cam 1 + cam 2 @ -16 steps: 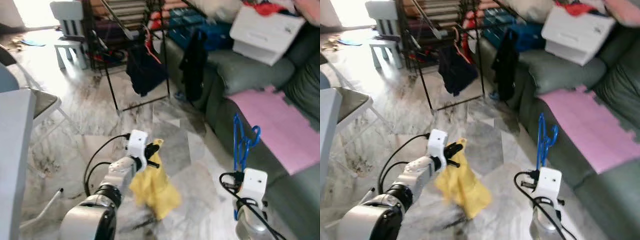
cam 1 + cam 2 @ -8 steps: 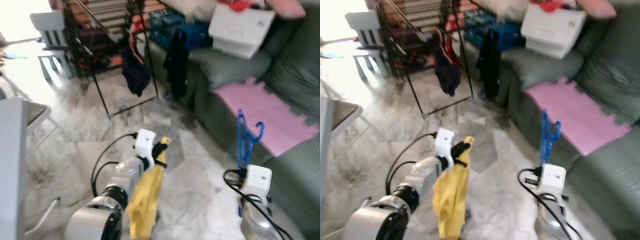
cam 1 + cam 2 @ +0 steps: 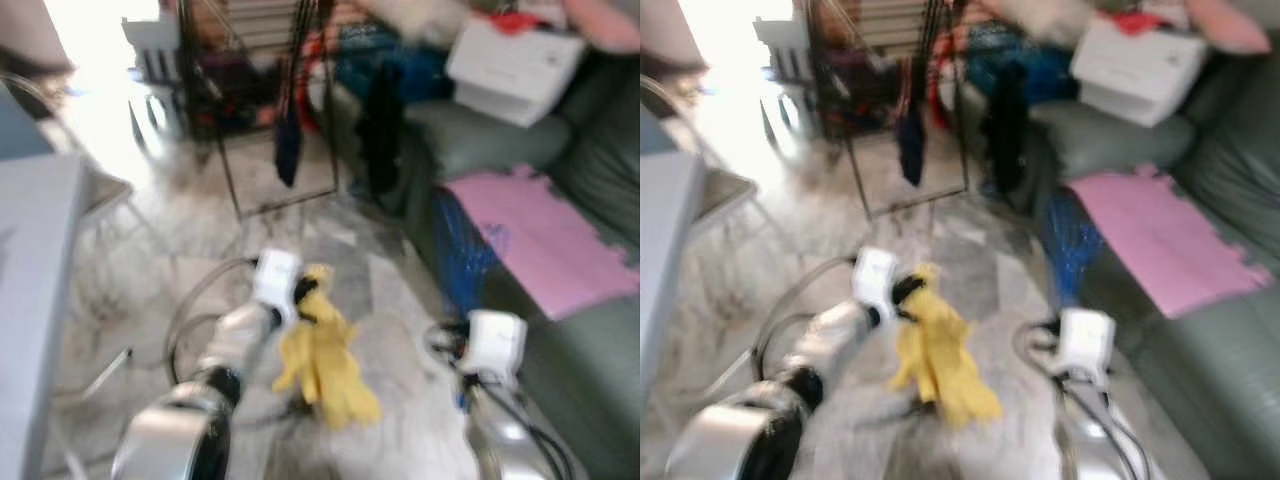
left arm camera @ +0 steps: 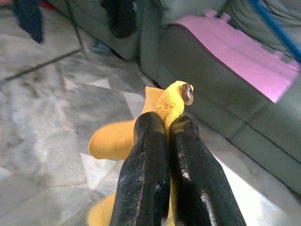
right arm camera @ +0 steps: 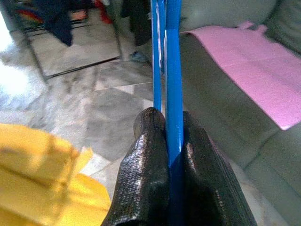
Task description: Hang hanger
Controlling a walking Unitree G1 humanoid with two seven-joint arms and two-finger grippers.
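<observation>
We find the right gripper [image 5: 169,136] clamped on the blue hanger [image 5: 168,61], held upright near the green sofa [image 3: 590,370] on the right. The left gripper [image 4: 164,129] pinches a yellow cloth [image 3: 325,360] above the marble floor [image 3: 170,240]; the drying rack [image 3: 260,100] stands far ahead.

Both my eye views are blurry. My blue hanger [image 5: 169,70] runs off the picture at twelve o'clock.

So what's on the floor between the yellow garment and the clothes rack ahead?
Only bare marble floor lies between the yellow garment and the clothes rack, as the blurred left eye view shows.
</observation>
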